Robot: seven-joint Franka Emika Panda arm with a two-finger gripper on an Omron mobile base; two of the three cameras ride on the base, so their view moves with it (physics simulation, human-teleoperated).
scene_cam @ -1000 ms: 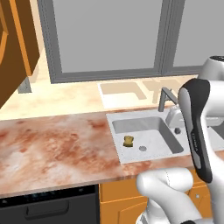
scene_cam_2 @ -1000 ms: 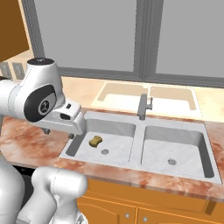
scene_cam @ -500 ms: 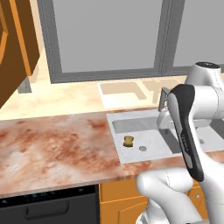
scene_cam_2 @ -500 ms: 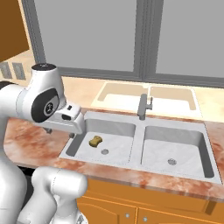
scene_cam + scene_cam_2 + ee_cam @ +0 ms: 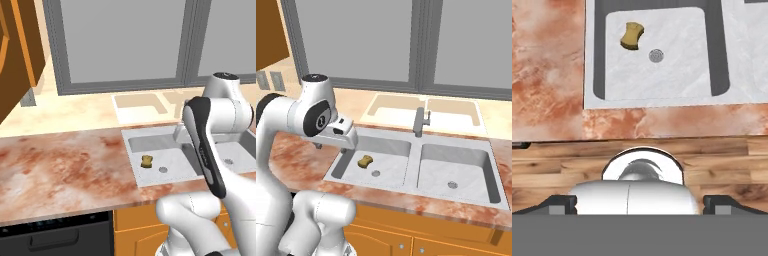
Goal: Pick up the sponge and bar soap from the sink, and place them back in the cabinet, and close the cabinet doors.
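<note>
Mustard yellow-brown pinched sponge (image 5: pixel 632 36) lies in left basin of pale grey sink (image 5: pixel 415 162), near round drain (image 5: pixel 656 55). Gripper (image 5: pixel 640 202) jaws wide apart, empty.

The sink (image 5: pixel 415 172) sits in the counter (image 5: pixel 65 170), ahead of and below the gripper (image 5: pixel 639 202), whose fingers stand wide apart with nothing between them. The sponge (image 5: pixel 632 36) lies on the floor of the sink's left basin, ahead of the gripper and a little to its left, with the drain (image 5: pixel 656 55) just beside it. The faucet (image 5: pixel 420 122) stands behind the divider between the two basins, and the window (image 5: pixel 406 42) rises behind that.
</note>
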